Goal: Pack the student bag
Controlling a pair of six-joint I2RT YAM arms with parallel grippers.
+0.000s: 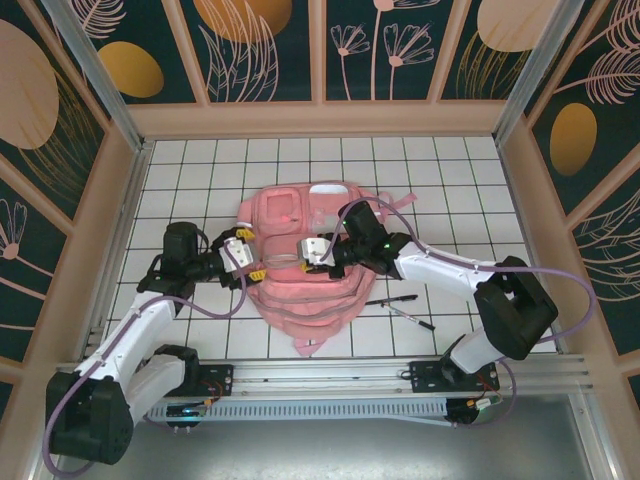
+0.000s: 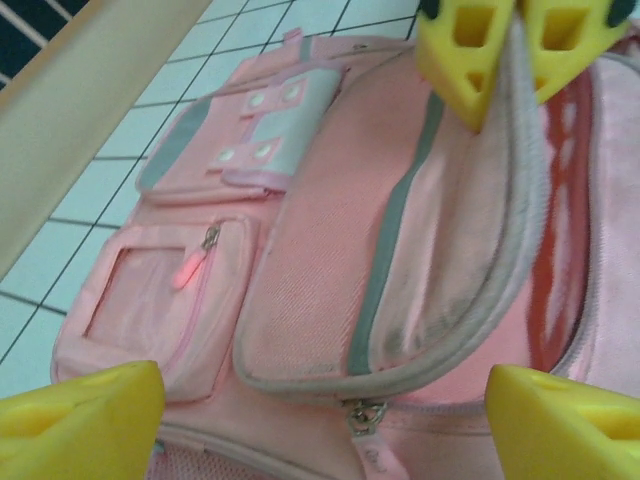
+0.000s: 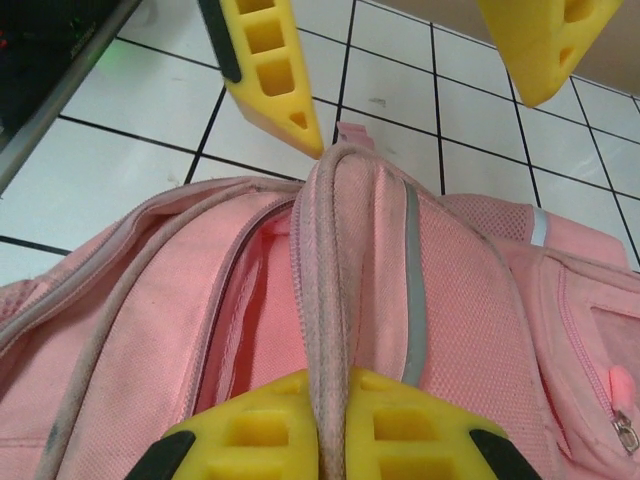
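Observation:
The student bag point(image 1: 310, 290) lies flat mid-table, a pink backpack with grey piping and a clear front pocket point(image 2: 140, 290). My right gripper point(image 3: 330, 425) is shut on the raised zipper edge of its main compartment flap point(image 3: 335, 260), holding it up so the pink inside shows beside it. That same grip appears in the left wrist view, with the right gripper point(image 2: 505, 60) pinching the flap. My left gripper point(image 2: 325, 420) is open, its fingers wide apart just short of the bag's left side, near a metal zipper pull point(image 2: 366, 415). From above, the left gripper point(image 1: 247, 258) and right gripper point(image 1: 310, 252) face each other over the bag.
One dark pen and one light pen lie on the white tiled table right of the bag, under my right forearm. Wooden walls point(image 1: 110, 240) close in the sides and back. A metal rail point(image 1: 330, 375) runs along the near edge.

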